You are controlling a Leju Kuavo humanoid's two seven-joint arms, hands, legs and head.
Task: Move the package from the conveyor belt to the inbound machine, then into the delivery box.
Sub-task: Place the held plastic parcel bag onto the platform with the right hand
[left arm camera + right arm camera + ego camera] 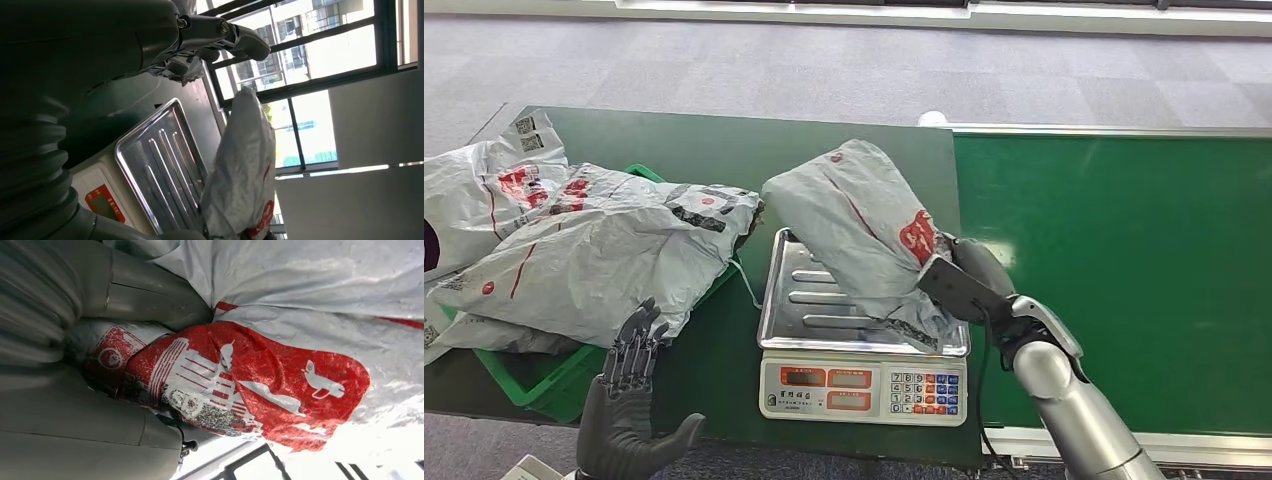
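Head view takes in the widest thing first: a green conveyor belt (1124,260) on the right, running up against a darker green table (724,150) on the left, with grey carpet tiles beyond. On the table a heap of grey mail bags (574,240) spills over a green crate (534,385), which I take to be the delivery box. Between crate and belt sits a weighing scale (864,385) with a ribbed steel pan, apparently the inbound machine.

Over that pan is the package (864,230), a grey plastic mailer with red print, tilted, its lower end down on or just above the steel; I cannot tell whether it touches. The right hand (969,280) grips it at the lower end near the red logo, thumb and fingers closed on the film, which the right wrist view shows bunched between them. The left hand (629,400) hangs near the table's front edge beside the crate, fingers spread, holding nothing.

The bag looks soft, light and slick, judging by its creases and sheen. It will likely sag and slide, so a hold across its bulkier middle should serve better than a pinch of loose film.

Large windows with daylight and buildings outside show in the left wrist view.
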